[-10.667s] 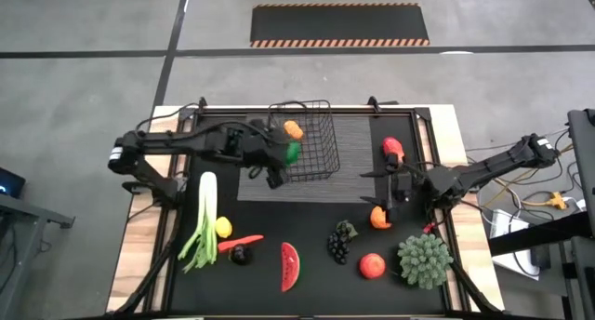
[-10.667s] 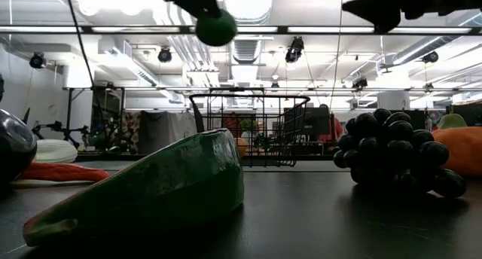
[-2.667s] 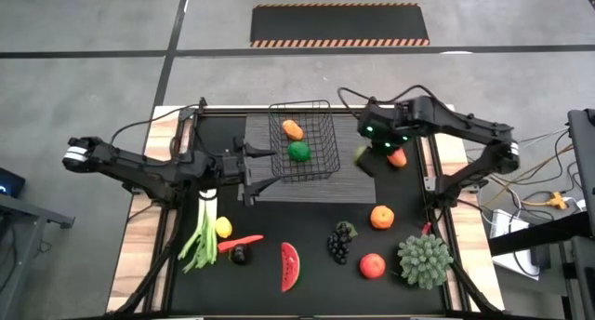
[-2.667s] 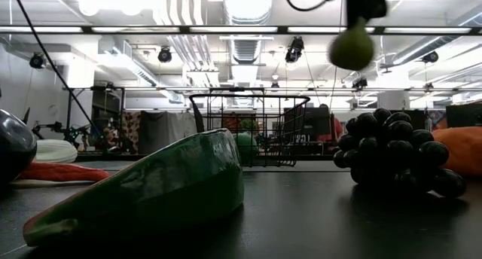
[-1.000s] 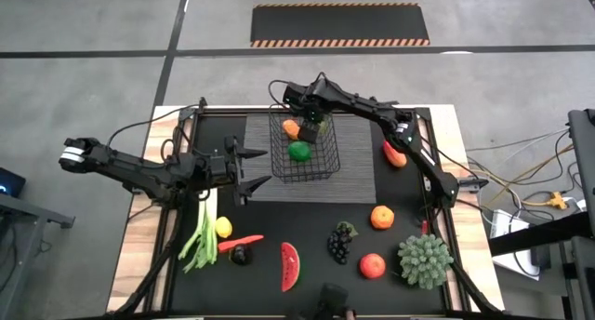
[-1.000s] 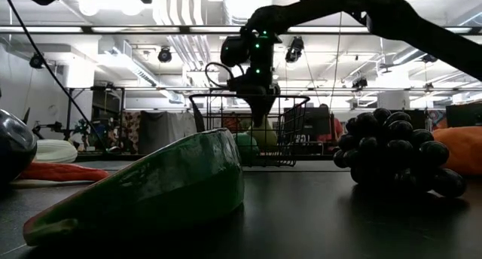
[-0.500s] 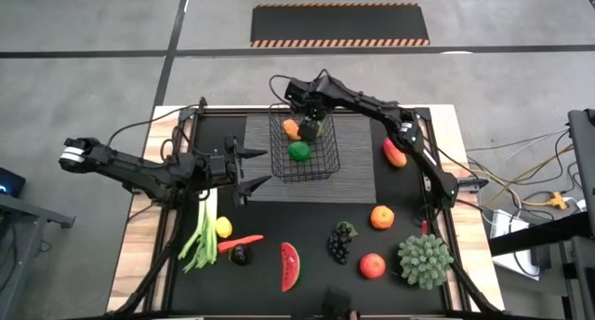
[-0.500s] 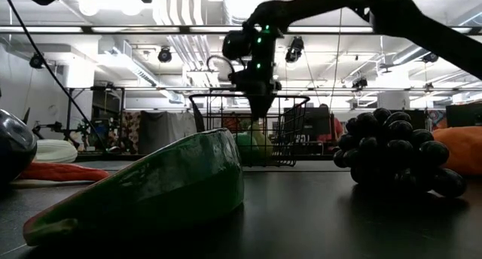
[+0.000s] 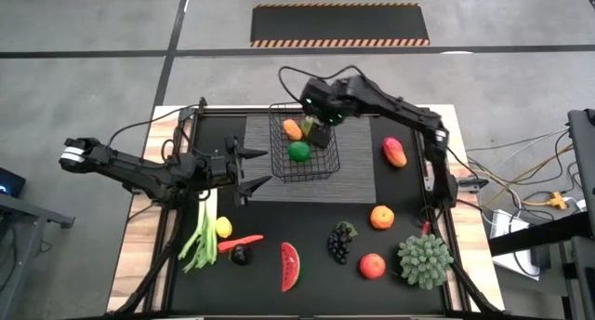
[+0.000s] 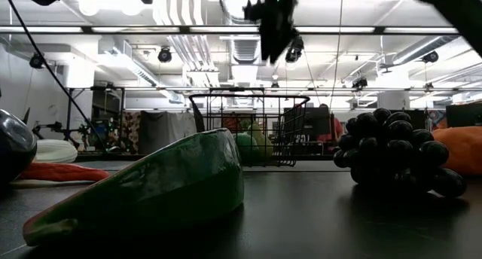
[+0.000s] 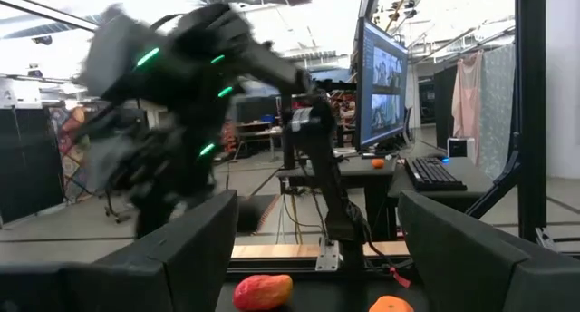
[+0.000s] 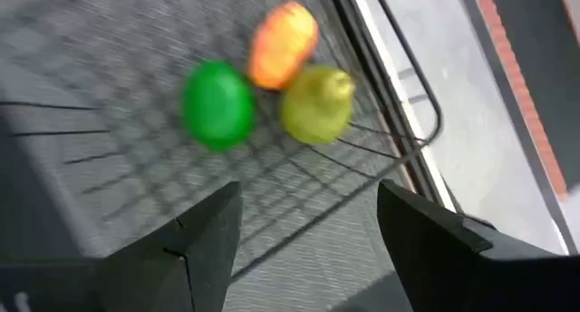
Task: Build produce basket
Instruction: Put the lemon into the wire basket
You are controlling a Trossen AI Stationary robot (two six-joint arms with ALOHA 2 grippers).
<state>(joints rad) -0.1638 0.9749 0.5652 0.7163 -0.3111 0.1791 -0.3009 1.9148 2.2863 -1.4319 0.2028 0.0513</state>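
The basket [image 9: 304, 141] stands on the grey mat [image 9: 353, 162] at the far middle of the table [image 9: 307, 218], holding an orange fruit [image 12: 285, 43], a green ball [image 12: 217, 104] and a yellow-green pear [image 12: 316, 103]. The right gripper [image 9: 321, 132] hangs above its far right corner, fingers spread and empty. The left gripper [image 9: 249, 167] waits just left of the basket, released too. Leek [image 9: 200, 230], watermelon slice [image 9: 290, 265], grapes [image 9: 341, 241] and apple [image 9: 372, 265] lie nearer the front.
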